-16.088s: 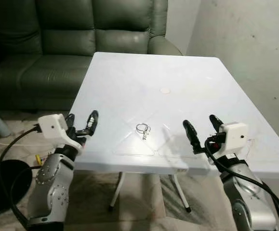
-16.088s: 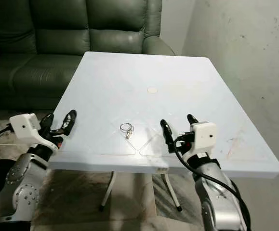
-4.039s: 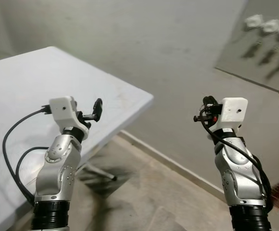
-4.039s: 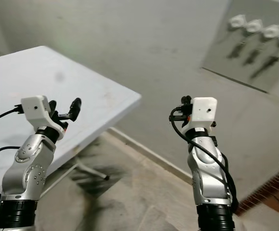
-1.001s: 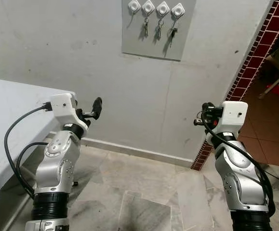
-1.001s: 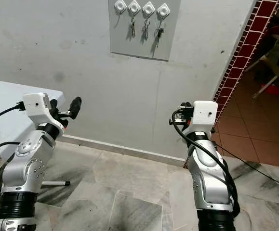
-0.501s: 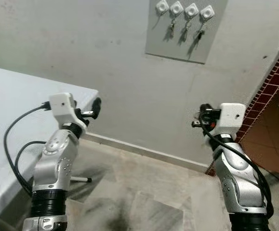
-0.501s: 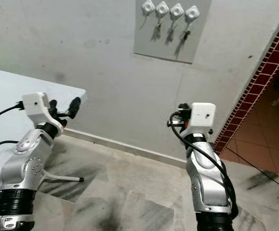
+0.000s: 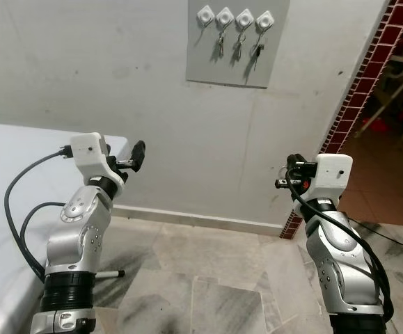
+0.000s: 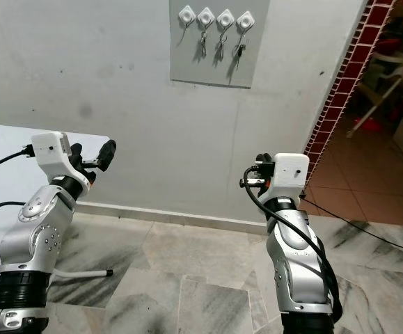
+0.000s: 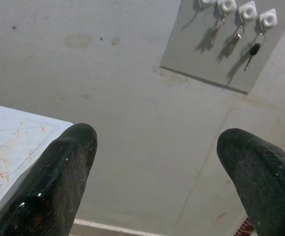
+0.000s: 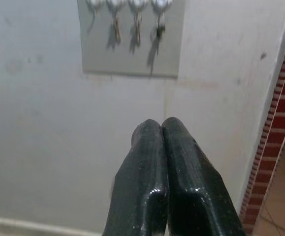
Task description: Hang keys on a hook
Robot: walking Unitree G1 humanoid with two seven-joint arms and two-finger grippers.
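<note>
Grey wall, hook board [image 9: 234, 38] high. Right gripper [image 12: 161, 147] pinched closed, keys unseen; left gripper [image 11: 157, 162] wide, empty. Approach first hook [image 9: 205, 14] squarely.

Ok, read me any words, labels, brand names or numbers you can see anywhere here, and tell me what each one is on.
There is none to read.
Grey hook board: no writing shows, just four white hooks and hanging keys.
White camera housings on the wrists: no label visible.
White table: unmarked apart from faint scuffs.
Wall and floor: no signs.
</note>
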